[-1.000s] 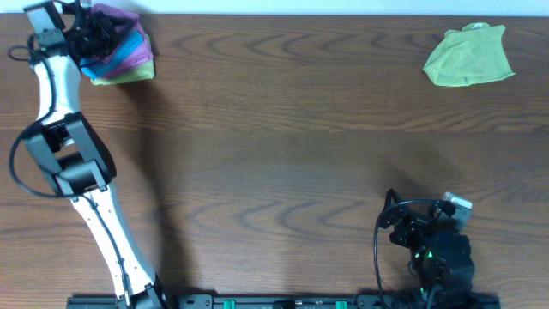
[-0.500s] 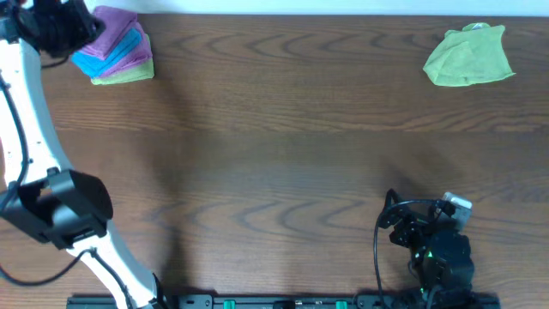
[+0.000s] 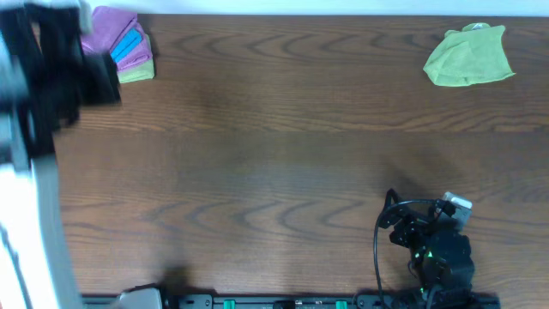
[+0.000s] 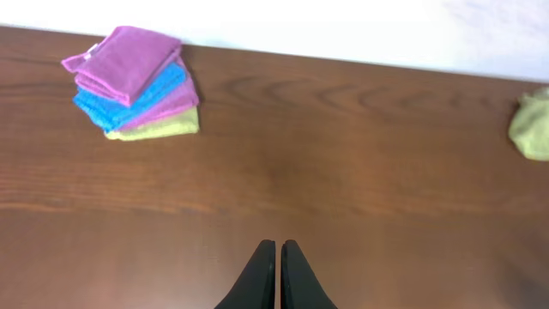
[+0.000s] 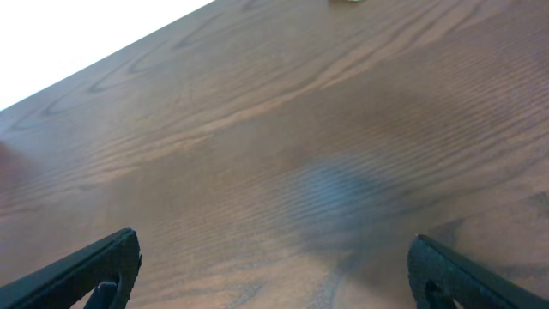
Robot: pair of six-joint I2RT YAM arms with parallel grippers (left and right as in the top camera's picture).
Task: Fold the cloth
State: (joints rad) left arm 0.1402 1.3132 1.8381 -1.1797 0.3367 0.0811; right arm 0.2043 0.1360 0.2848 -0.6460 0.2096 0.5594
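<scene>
A crumpled green cloth lies at the far right of the wooden table; it also shows at the right edge of the left wrist view. A stack of folded cloths, pink, blue and yellow-green, sits at the far left corner, also seen in the left wrist view. My left gripper is shut and empty, raised above the table, back from the stack. My right gripper is open and empty, low over bare wood near the front right.
The left arm appears large and blurred along the left side of the overhead view. The right arm's base sits at the front right. The table's far edge meets a white wall.
My left arm has pulled back from the folded stack and risen toward the camera, leaving the stack uncovered. The right arm has not moved.
</scene>
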